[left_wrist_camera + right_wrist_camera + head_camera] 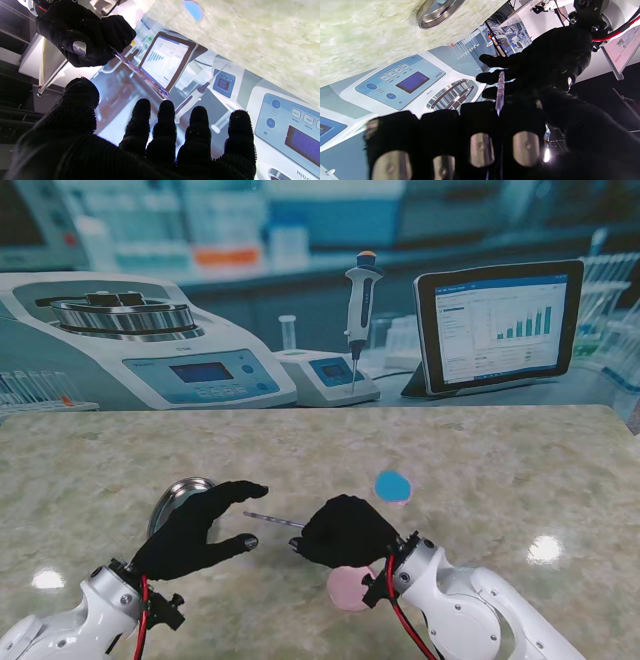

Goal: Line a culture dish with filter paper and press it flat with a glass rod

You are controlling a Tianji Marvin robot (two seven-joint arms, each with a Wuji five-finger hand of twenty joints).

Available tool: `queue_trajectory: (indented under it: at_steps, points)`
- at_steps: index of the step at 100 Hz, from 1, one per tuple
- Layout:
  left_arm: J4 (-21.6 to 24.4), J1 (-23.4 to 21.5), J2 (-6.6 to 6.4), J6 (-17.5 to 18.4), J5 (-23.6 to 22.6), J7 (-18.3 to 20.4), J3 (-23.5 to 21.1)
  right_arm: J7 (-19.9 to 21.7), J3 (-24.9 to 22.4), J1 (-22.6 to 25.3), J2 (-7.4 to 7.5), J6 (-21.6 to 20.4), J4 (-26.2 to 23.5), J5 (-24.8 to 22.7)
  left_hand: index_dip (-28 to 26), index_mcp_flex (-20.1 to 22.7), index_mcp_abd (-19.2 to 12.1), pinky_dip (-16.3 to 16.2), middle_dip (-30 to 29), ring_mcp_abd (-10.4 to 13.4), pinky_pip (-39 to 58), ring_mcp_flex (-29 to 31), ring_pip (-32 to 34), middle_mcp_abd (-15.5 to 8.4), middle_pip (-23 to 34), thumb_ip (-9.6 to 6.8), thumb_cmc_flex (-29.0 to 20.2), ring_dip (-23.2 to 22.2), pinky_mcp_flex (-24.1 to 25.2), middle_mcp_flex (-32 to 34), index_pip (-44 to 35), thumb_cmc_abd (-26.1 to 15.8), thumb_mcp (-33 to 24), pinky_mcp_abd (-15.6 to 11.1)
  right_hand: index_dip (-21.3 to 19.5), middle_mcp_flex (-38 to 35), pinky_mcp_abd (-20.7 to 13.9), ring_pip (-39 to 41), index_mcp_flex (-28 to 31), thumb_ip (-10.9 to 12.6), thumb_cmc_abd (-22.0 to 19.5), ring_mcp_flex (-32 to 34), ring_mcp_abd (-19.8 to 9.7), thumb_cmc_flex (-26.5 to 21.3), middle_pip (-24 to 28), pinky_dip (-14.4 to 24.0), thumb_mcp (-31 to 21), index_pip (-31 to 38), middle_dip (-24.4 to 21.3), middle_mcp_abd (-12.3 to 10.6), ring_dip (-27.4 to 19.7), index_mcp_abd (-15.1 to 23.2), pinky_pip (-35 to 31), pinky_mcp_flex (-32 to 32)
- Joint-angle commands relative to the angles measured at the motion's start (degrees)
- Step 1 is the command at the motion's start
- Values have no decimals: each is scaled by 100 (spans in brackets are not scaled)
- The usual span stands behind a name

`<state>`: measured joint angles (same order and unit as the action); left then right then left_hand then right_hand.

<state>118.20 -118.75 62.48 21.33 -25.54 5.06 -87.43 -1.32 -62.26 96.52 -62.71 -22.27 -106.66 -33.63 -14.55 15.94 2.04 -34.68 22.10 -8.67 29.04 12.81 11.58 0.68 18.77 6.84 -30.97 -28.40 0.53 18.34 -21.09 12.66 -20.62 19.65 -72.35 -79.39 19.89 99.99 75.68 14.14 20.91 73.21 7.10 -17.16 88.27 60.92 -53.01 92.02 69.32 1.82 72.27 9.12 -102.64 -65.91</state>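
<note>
While gripped by gloved right robot hand [345,532], slim clear glass rod [272,520]; left robot hand [195,532] splayed.

You are looking at a counter [520,480] of pale cream stone veined with soft green, glossy enough to carry white glare spots. Both the left hand [195,535] and the right hand [345,530] wear black knit gloves, with silvery metal plates on the right hand's fingertips [480,149]. Your arms show white shells with red and black cables at the wrists. The glass rod [272,520] is clear with a faint violet tint. The culture dish [180,498] reads as shiny silver-grey. A bright blue disc [392,485] sits farther from you, a pale pink disc [348,588] nearer. The backdrop is printed in teal and white.
</note>
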Motion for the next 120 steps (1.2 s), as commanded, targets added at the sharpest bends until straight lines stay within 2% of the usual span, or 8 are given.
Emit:
queue_trajectory:
  at_steps: [1, 7, 29, 32, 36, 63, 84, 120]
  points:
    - [-14, -54, 14, -15, 44, -14, -38, 36, -75, 97, 11, 81, -56, -7, 86, -145, 10, -4, -88, 158, -272, -185, -141, -117, -114, -226, 92, 44, 95, -237, 121, -190, 209, -177, 49, -331, -145, 701, 271, 236, 155, 160, -697, 201, 1089, 289, -183, 654, -5, -172, 253, -424, -1733, -318]
    - [-23, -68, 25, -23, 63, -49, -56, 118, -172, 150, 25, 124, -91, 12, 121, -144, -3, -182, -87, 152, -499, -181, -236, -83, -151, -294, -96, -39, 84, -258, 175, -286, 604, -179, 55, -332, -135, 726, 275, 239, 161, 155, -720, 201, 1155, 446, -203, 683, -9, -202, 341, -431, -1734, -315]
    - [-70, -146, 55, -33, -109, -219, -120, 342, -555, 312, 43, 539, -211, 110, 328, -150, -52, -33, -299, 195, -1175, -319, -501, -76, -421, -308, -128, 62, 154, -474, 563, -474, 890, -263, 93, -322, -49, 742, 282, 254, 224, 161, -824, 268, 1269, 1077, -348, 791, -3, -268, 715, -490, -1734, -304]
    - [-78, -164, 59, -48, -140, -243, -121, 378, -607, 328, 45, 624, -233, 123, 347, -173, -48, -28, -316, 208, -1244, -372, -532, -21, -451, -309, -144, 68, 206, -536, 602, -514, 921, -294, 96, -322, -42, 740, 281, 250, 224, 162, -827, 269, 1269, 1103, -352, 794, 1, -269, 730, -490, -1734, -305]
    - [-93, -187, 65, -66, -196, -287, -120, 390, -672, 335, 44, 708, -236, 113, 380, -176, -47, -238, -361, 223, -1538, -410, -577, 53, -473, -404, -493, 50, 196, -598, 670, -704, 1595, -315, 98, -321, -39, 740, 281, 244, 231, 162, -834, 268, 1271, 1130, -356, 800, 7, -276, 748, -481, -1734, -303]
    - [-248, -325, 74, -46, -551, -481, -68, 711, -1078, 185, 60, 1340, -94, 207, 474, -314, -6, -51, -492, 354, -2027, -732, -763, 56, -777, -432, -777, 175, 455, -809, 845, -845, 1914, -466, 103, -322, -26, 730, 280, 250, 227, 166, -843, 286, 1269, 1206, -406, 821, 34, -280, 801, -471, -1734, -302]
    - [-395, -385, 67, 90, -873, -621, -8, 1024, -1281, -159, 95, 1806, 223, 174, 536, -315, -78, 577, -533, 446, -2503, -934, -839, 48, -982, -457, -938, 455, 436, -838, 938, -980, 2164, -532, 105, -322, -16, 728, 279, 252, 217, 167, -851, 301, 1267, 1243, -416, 824, 40, -289, 818, -467, -1734, -301]
    - [-336, -308, 36, -424, -1270, -614, 187, 1472, -1145, -973, 151, 2578, 960, 79, 537, -283, -80, 869, -511, 450, -2614, -1006, -857, 61, -981, -448, -948, 496, 418, -846, 938, -1086, 2186, -513, 104, -322, -32, 723, 278, 252, 198, 169, -876, 295, 1264, 1266, -409, 821, 42, -298, 829, -457, -1734, -303]
